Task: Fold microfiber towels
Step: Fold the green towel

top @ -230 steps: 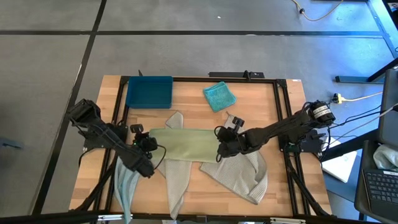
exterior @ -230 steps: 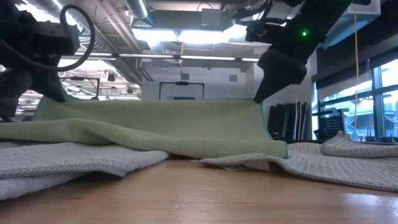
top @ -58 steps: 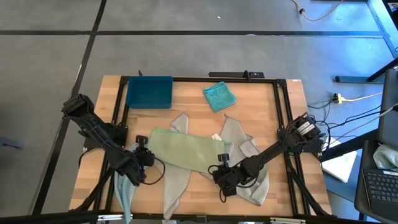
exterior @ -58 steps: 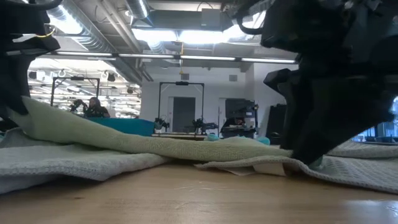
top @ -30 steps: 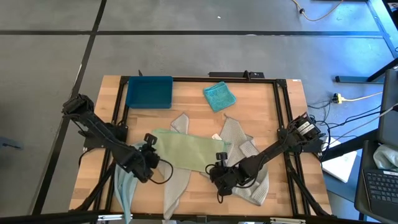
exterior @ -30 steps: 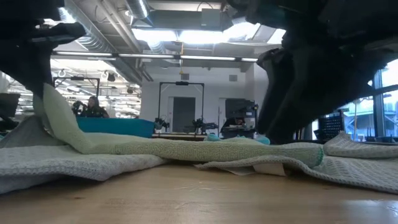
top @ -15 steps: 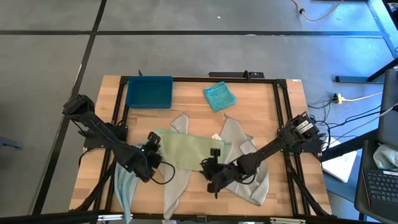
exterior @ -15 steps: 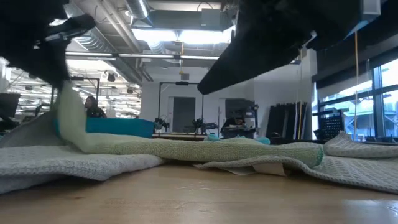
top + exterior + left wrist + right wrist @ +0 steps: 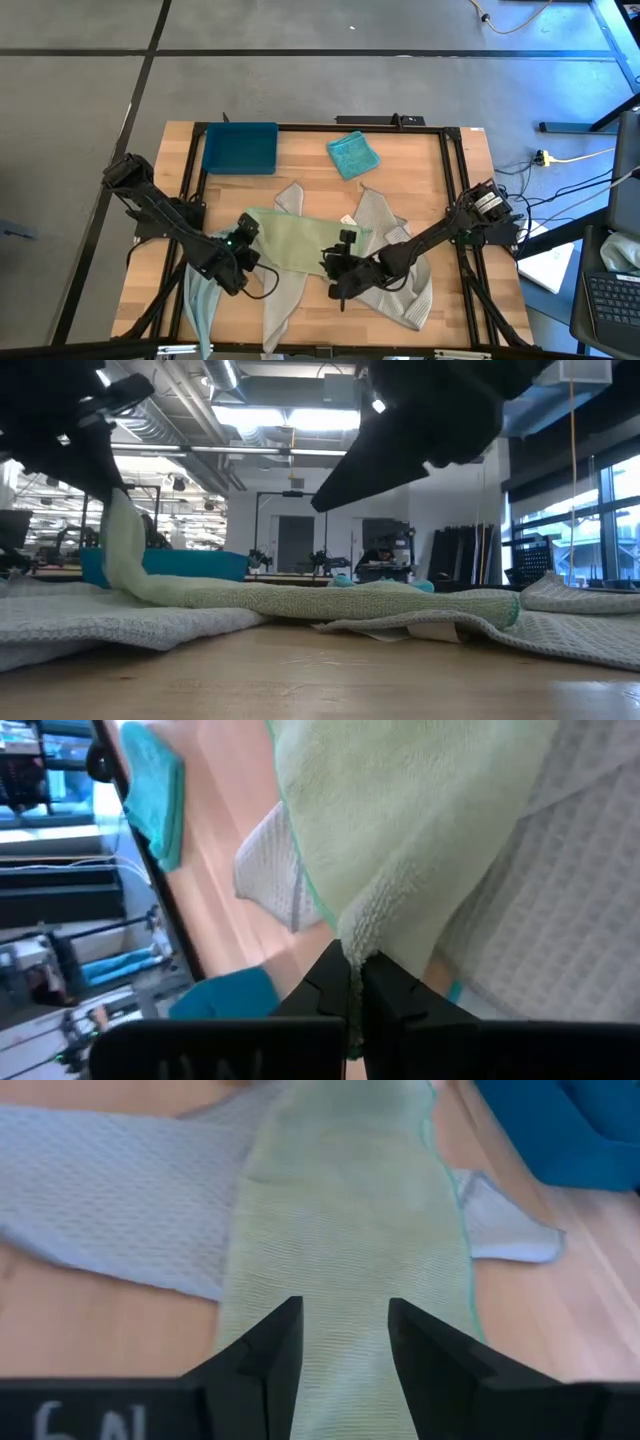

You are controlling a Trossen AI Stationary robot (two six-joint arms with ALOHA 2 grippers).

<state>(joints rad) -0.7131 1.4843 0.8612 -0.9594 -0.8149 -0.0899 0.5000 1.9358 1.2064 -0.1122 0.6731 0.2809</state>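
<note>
The pale green towel (image 9: pixel 297 241) lies stretched across the table's middle, over two grey towels (image 9: pixel 282 292) (image 9: pixel 402 272). My left gripper (image 9: pixel 243 234) is shut on its left end, which stands raised (image 9: pixel 116 532). The towel's right end (image 9: pixel 498 606) rests folded on a grey towel. My right gripper (image 9: pixel 331 263) hovers open above the towel's right part, touching nothing; the right wrist view shows the towel (image 9: pixel 345 1230) beyond its spread fingers. A teal towel (image 9: pixel 352 155) lies folded at the far middle. A pale blue towel (image 9: pixel 202 300) lies at the near left. My left gripper pinches the pale green towel's left end (image 9: pixel 368 938) between its two shut fingers, where the cloth is bunched into several layers. The fingers slant down from the table's near left. The held end is lifted off the table; the rest trails down slack onto the grey towels.
A dark blue tray (image 9: pixel 240 148) sits at the far left corner. A black frame (image 9: pixel 320 127) runs around the wooden tabletop. Bare wood shows along the far side between the tray and the teal towel, and at the near middle (image 9: pixel 320 680).
My right gripper, nearly shut before and now part open, has gone toward the table's left and a little farther back over the green towel, rising slightly and tipping. My left gripper has rolled in place, and the towel's held left end now stands steeper.
</note>
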